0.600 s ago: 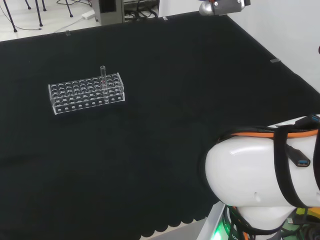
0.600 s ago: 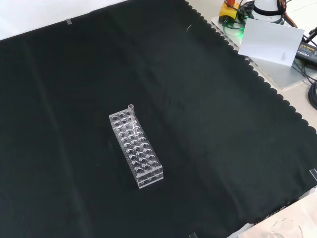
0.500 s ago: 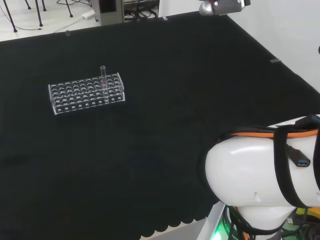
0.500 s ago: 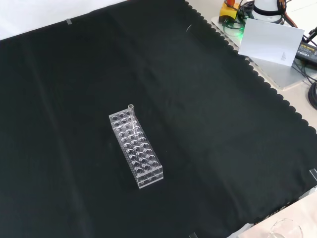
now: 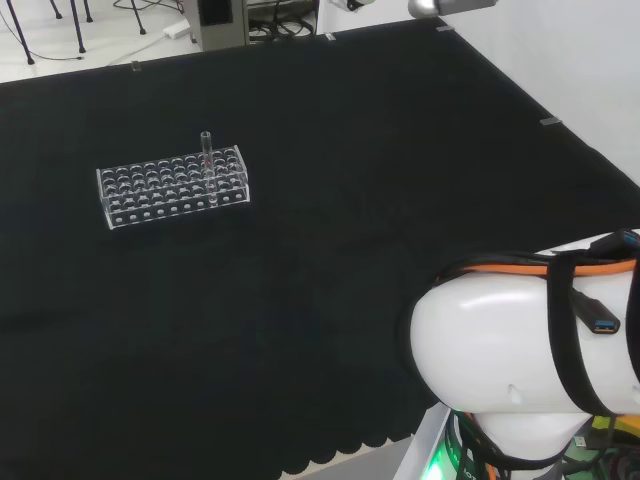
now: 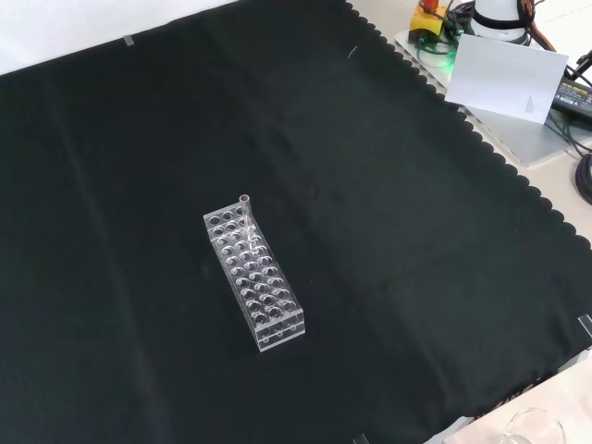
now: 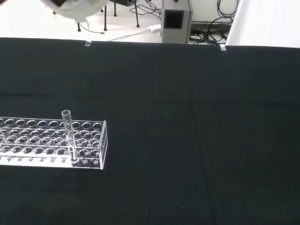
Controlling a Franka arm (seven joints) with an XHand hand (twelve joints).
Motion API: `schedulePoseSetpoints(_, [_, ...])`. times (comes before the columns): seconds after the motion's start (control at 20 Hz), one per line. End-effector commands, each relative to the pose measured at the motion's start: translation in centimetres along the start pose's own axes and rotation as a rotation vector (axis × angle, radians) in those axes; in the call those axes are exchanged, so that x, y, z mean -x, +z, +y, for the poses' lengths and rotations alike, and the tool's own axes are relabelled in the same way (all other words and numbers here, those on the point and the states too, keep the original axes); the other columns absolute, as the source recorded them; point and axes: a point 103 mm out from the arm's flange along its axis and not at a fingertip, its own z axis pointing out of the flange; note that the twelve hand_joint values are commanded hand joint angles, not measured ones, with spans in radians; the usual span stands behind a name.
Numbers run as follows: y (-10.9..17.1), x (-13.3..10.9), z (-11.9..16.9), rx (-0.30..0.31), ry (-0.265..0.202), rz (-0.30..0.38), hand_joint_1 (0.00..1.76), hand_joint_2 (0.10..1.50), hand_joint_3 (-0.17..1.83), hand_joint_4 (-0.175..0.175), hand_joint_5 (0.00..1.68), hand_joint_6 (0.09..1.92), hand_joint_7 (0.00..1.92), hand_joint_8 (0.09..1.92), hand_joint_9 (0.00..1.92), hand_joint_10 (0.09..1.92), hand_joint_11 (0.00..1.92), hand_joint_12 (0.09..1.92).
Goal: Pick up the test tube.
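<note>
tube (image 5: 206,150): standing upright in a rack (image 5: 172,186) end hole, well apart from the hand (image 7: 75,6)
look: clear glass
fingers: cannot tell

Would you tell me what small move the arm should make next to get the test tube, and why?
Probably bring the hand down and across the black cloth toward the clear rack. The test tube stands upright in a hole near one end of the rack, untouched, its top above the rack, and in the wrist view the rack lies well off from the hand, with bare cloth between.
</note>
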Motion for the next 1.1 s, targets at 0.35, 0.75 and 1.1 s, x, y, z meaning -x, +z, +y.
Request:
schedulePoseSetpoints(0.35, [3.7, -5.8, 9.6, -0.135, -0.182, -0.047, 0.79, 0.66, 0.64, -0.067, 0.18, 0.16, 0.06, 0.81, 0.0, 0.97, 0.0, 1.3])
schedulePoseSetpoints(0.75, [6.4, -9.6, 14.4, -0.207, -0.247, 0.0, 0.8, 0.66, 0.64, -0.066, 0.18, 0.14, 0.07, 0.81, 0.01, 0.97, 0.0, 1.31])
schedulePoseSetpoints(1.1, [9.4, -12.0, 18.3, -0.247, -0.266, 0.037, 0.89, 0.64, 0.65, -0.072, 0.29, 0.14, 0.21, 0.85, 0.16, 0.99, 0.0, 1.51])
